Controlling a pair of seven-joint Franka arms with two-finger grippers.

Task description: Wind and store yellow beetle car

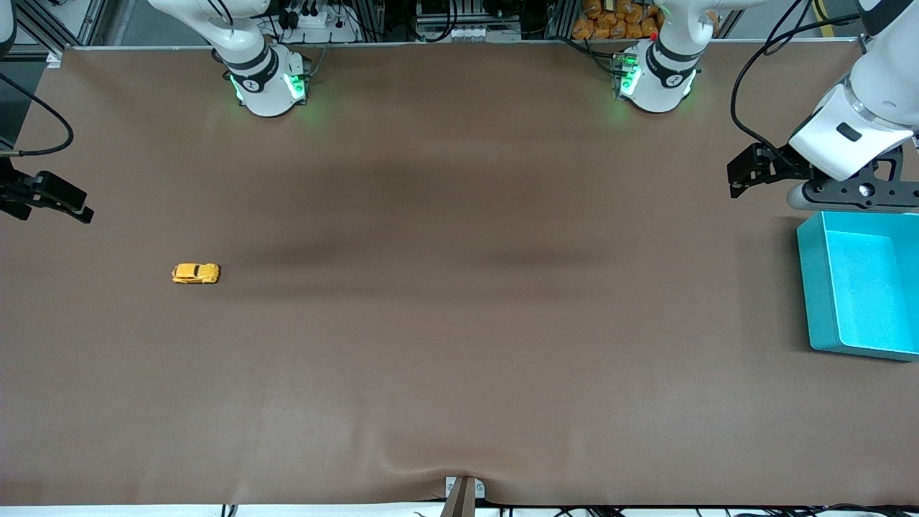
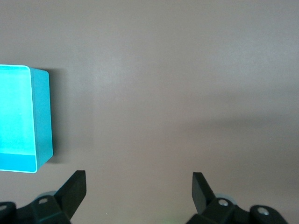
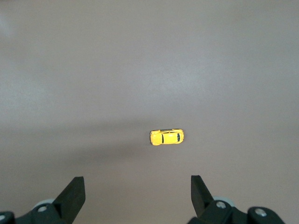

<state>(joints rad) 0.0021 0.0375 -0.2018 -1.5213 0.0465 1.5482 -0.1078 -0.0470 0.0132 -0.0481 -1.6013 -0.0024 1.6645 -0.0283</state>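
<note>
Two-arm workstation with a brown table mat (image 1: 459,323). The small yellow-orange beetle-shaped toy car (image 1: 195,273) with dark windows stands on its wheels on the bare mat, toward the right arm's end of the table, untouched by either gripper. In the right wrist view the same car (image 3: 167,137) lies ahead of the right gripper's fingertips, apart from them and slightly off the midline between them, with its long axis running across the gap between the fingers.

The right gripper (image 3: 138,193) hangs above the mat at the right arm's end of the table, its black fingers (image 3: 74,193) spread wide with nothing between them; in the front view only its dark tip (image 1: 50,195) shows at the edge of the picture. This arm waits.

The left gripper (image 2: 139,191) hangs above the mat at the left arm's end of the table, its black fingers (image 2: 77,189) likewise spread wide and empty; the front view shows it (image 1: 747,172) just beside the open teal rectangular plastic bin (image 1: 815,287), over the mat near the bin's corner. In the left wrist view the bin (image 2: 42,116) stands to one side of the fingers, not touching them. Its bright interior holds nothing visible. Car and bin lie well apart, at the two ends of the table.
</note>
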